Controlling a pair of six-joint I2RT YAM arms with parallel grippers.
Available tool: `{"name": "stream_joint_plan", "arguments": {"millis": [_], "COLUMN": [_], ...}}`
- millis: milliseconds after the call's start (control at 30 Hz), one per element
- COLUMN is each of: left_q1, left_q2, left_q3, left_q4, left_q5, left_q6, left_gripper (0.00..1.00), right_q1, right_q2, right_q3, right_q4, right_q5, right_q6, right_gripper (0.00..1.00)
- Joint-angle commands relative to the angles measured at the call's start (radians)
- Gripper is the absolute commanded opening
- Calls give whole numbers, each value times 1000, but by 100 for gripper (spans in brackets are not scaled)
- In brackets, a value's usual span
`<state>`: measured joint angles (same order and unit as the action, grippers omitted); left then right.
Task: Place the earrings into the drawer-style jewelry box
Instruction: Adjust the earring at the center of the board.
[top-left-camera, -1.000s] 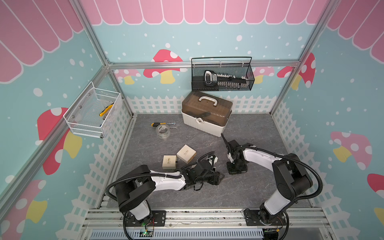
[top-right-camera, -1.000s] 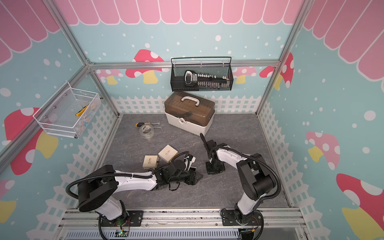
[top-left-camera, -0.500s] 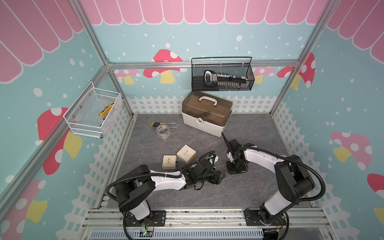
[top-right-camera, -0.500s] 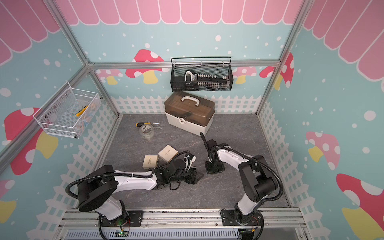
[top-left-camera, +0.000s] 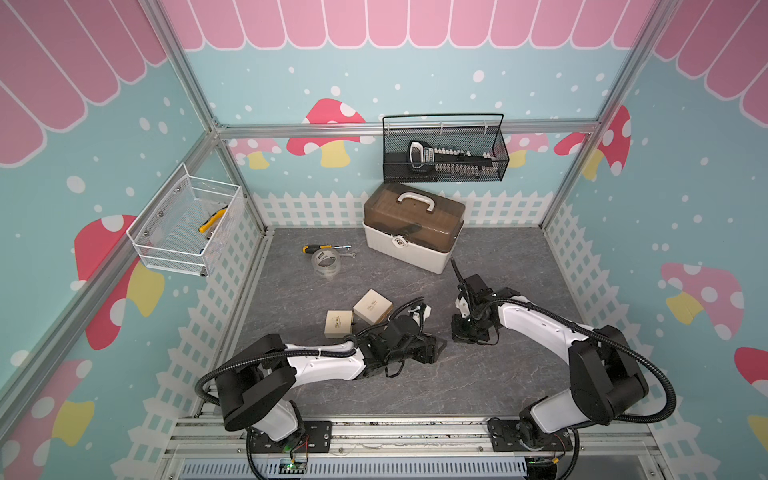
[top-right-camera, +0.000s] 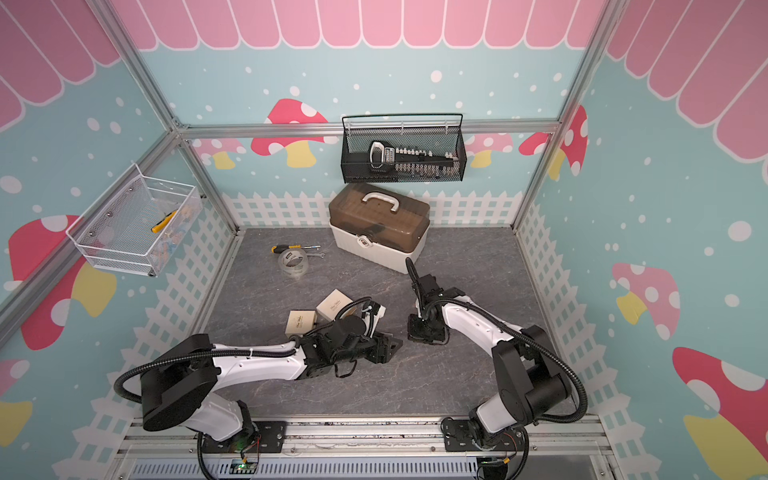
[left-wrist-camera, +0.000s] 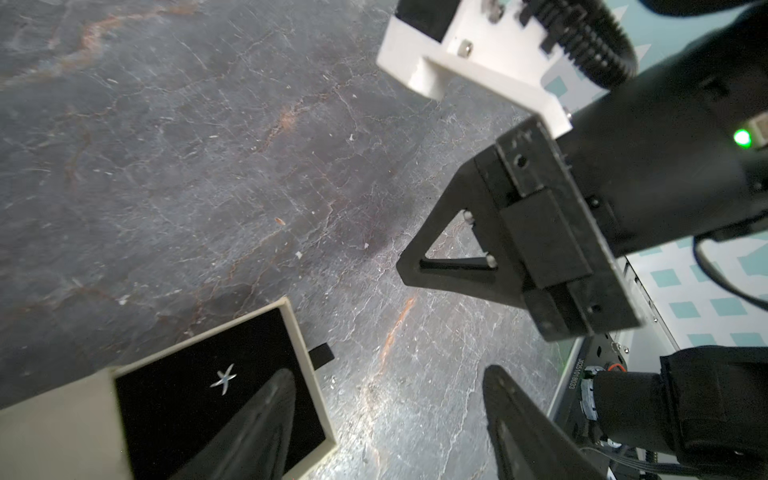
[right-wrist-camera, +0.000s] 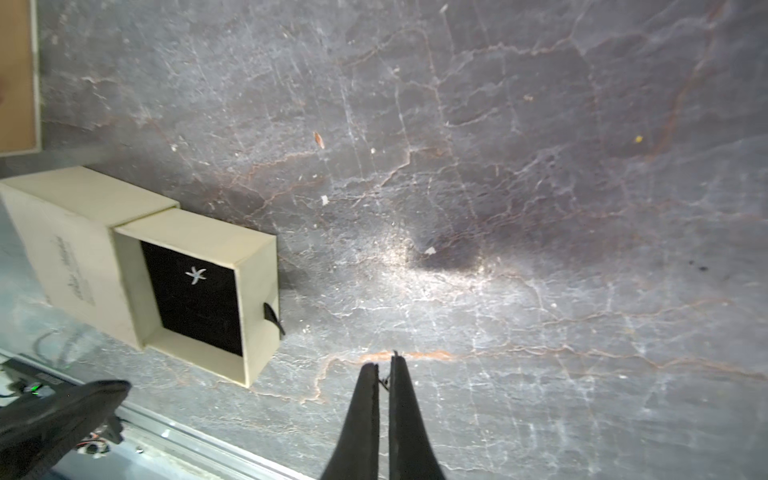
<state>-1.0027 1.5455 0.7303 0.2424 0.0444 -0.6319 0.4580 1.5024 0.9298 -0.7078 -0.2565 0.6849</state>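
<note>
- One star-shaped earring (right-wrist-camera: 195, 274) is laid on the black lining of the pulled-out drawer (right-wrist-camera: 257, 291).
- The right gripper (right-wrist-camera: 384, 361) is clenched shut just outside the drawer, apart from that earring.
- The left gripper (left-wrist-camera: 387, 370) is held open, partly over the drawer.

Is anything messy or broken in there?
Nothing is broken or spilled. The drawer stands pulled out with one star-shaped earring on its black lining, and a few pale crumbs lie on the table.
</note>
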Motion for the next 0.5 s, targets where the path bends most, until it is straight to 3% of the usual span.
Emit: {"name": "stream_joint_plan", "arguments": {"millis": [0,267,467], "left_q1": [19,26,28], "left_q2": [-38,-99,-96], "left_q3": [-33,-78,-80], "left_q4": [-24,-63,-64], "left_q5": [-23,-46,-34], "left_q6": [-17,-9,0], "left_gripper": [73,73,73], "right_q1": [-3,-2,1], "right_q2": [-31,-62,-22], "right_q3": [-35,-108,-125], "right_q4": [39,102,100], "right_q5": [-56,-87,-80], "right_q6": [112,231,231], "right_gripper": [0,0,0]}}
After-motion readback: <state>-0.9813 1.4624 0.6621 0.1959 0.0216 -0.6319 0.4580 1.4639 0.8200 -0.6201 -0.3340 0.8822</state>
